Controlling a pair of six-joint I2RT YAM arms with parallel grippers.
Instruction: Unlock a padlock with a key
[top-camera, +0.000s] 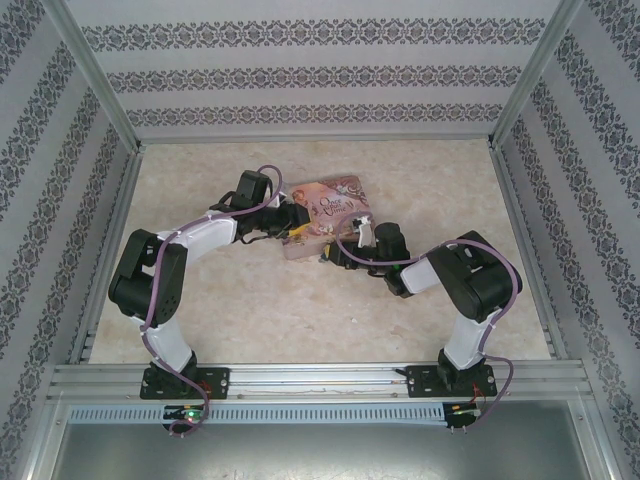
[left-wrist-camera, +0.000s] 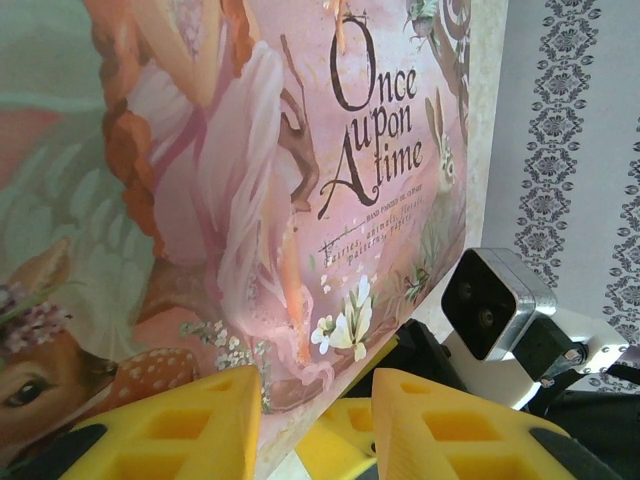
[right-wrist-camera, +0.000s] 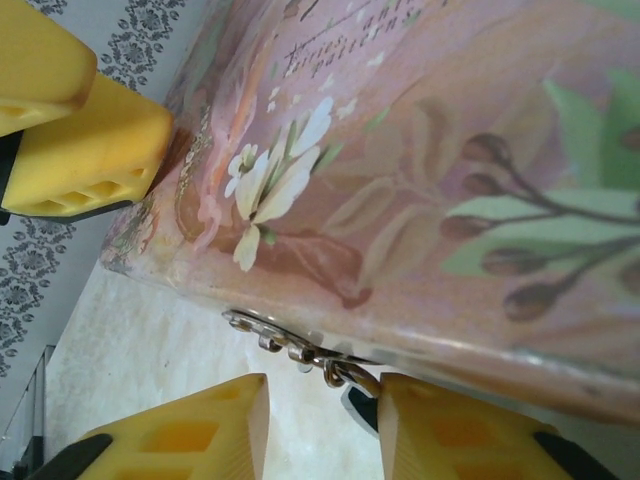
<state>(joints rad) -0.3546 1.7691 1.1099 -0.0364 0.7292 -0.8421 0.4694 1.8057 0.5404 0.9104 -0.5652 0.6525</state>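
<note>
- The table (top-camera: 300, 320) has a pale, beige top with a light marble pattern.
- Around it stand three walls (top-camera: 300, 75) with grey-white stripes and bands of dark ornament. Metal rails (top-camera: 300, 380) frame the near edge and the corners.
- A pink tin (top-camera: 325, 205) with a fairy-tale picture and the words "Once upon a time" lies near the middle of the table. Both arms reach to its near edge.
- The left gripper (top-camera: 292, 228) is at the left near corner of the tin. In the left wrist view its yellow fingers (left-wrist-camera: 190, 430) stand partly apart and the edge of the lid runs down between them. I cannot tell if they press on it.
- The right gripper (top-camera: 333, 252) is just beside it, at the near side of the tin. Its jaws are partly open, with mostly bare table in the gap, and they hold nothing.
- On the tin's near side is a small silvery clasp with a ring.
- At the clasp's end a small dark piece (right-wrist-camera: 358, 405) sits between the right fingers, touching the right-hand one. It may be the padlock, but too little shows to be sure.
</note>
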